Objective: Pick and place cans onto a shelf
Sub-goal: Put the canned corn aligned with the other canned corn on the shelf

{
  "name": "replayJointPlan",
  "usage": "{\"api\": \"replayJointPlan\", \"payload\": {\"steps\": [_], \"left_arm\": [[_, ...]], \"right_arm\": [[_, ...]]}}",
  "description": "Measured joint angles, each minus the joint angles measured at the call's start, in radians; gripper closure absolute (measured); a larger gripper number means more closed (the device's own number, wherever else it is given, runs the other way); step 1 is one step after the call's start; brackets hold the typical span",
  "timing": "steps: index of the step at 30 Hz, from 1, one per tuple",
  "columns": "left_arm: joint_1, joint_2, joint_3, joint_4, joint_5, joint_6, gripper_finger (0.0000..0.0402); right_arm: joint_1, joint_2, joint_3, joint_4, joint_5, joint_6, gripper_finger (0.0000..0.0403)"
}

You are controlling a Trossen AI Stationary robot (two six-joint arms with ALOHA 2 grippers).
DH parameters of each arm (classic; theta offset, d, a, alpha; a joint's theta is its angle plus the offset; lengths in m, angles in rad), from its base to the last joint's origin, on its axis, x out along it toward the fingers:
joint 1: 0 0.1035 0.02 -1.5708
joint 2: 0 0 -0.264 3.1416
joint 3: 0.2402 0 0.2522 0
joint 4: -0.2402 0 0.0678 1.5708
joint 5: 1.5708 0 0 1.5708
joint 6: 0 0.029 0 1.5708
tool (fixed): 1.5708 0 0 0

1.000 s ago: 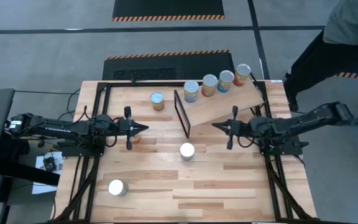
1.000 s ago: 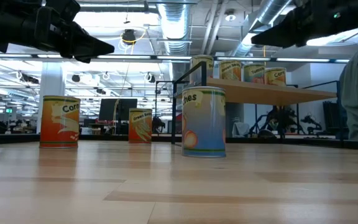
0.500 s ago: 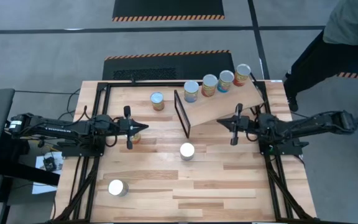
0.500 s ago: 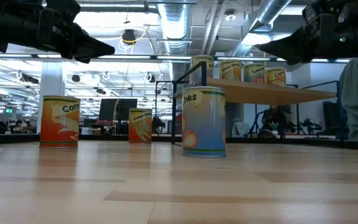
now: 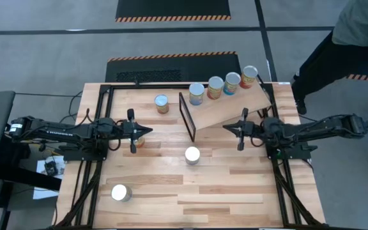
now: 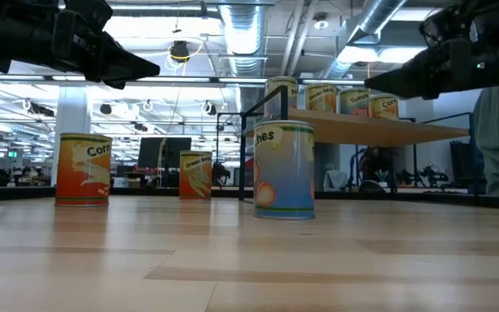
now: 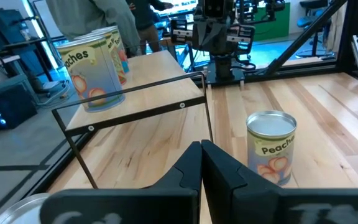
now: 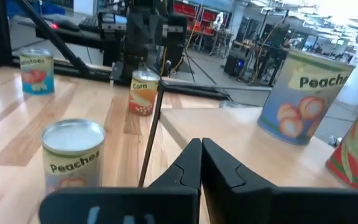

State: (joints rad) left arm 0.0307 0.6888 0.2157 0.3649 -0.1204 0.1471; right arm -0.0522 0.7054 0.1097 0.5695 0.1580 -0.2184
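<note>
Several cans stand in a row on the tilted wooden shelf, whose black end frame faces the table's left. More cans stand upright on the table: a Peaches can at the middle, one farther back, one near left, and a Corn can partly under my left gripper. My left gripper is shut and empty, hovering left of the frame. My right gripper is shut and empty, hovering over the shelf's near edge.
A black frame runs around the tabletop. A person stands beyond the far right corner. Bare wood lies at the near right of the table. In the low view the Peaches can stands in front of the shelf.
My right gripper has drawn back a little toward the table's right edge and has sunk slightly, staying shut. The cans and the shelf have stayed in place.
</note>
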Motion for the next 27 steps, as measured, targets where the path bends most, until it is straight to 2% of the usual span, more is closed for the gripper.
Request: {"api": "replayJointPlan", "payload": {"steps": [4,11,22,27], "left_arm": [[0.0,0.0,0.0,0.0,0.0,0.0,0.0401],[0.0,0.0,0.0,0.0,0.0,0.0,0.0401],[0.0,0.0,0.0,0.0,0.0,-0.001,0.0401],[0.0,0.0,0.0,0.0,0.0,-0.001,0.0401]], "right_arm": [[-0.015,0.009,0.0,-0.006,0.001,0.012,0.0374],[-0.016,0.006,0.0,-0.01,0.001,0.221,0.0376],[-0.013,0.006,0.001,-0.035,0.0,0.136,0.0371],[-0.001,-0.072,0.029,-0.037,0.0,0.063,0.0374]]}}
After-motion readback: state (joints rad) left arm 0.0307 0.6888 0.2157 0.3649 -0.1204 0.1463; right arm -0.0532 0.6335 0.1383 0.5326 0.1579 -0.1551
